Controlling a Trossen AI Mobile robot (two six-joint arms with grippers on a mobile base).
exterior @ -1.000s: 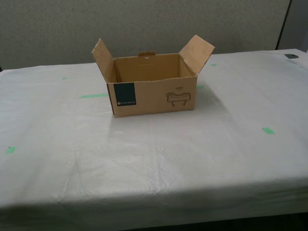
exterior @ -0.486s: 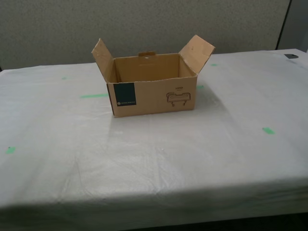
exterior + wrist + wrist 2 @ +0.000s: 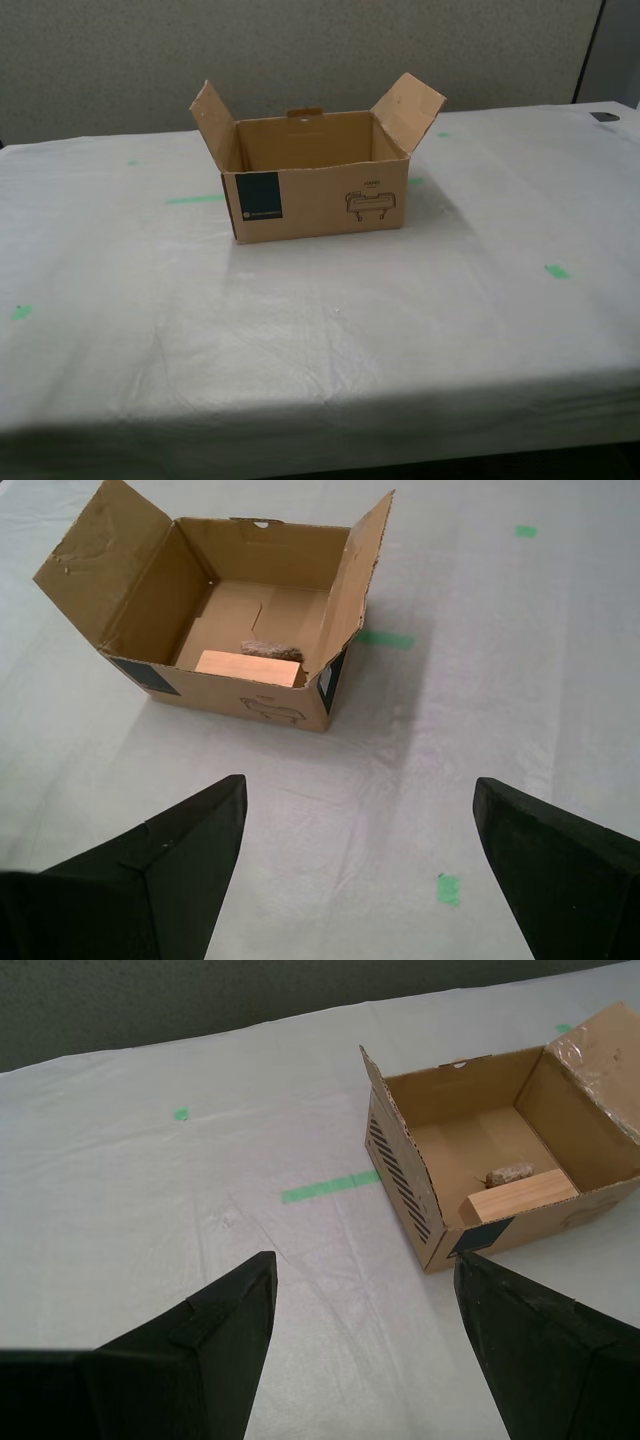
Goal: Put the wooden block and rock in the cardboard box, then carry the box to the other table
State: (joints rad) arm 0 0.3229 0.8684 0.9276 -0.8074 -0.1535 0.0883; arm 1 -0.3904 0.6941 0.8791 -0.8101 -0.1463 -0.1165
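Across the exterior view from its left, the wrinkled white surface (image 3: 120, 300) carries small green tape marks (image 3: 196, 199), then the cardboard box (image 3: 320, 195) a little to the left of the middle of that view, standing upright with both side flaps raised and its dark label square (image 3: 258, 195) and line drawing on the near face. Its inside is hidden from that view, but both wrist views look down into it: the wooden block (image 3: 248, 668) lies flat on the box floor against the printed front wall, and the rock (image 3: 270, 649) lies just behind it, close to or touching it. No arm shows in the exterior view. My first claw (image 3: 360, 810) is spread wide and holds nothing, over bare sheet well short of the box. My second claw (image 3: 365, 1290) is likewise parted and empty, its tips near the box's labelled corner.
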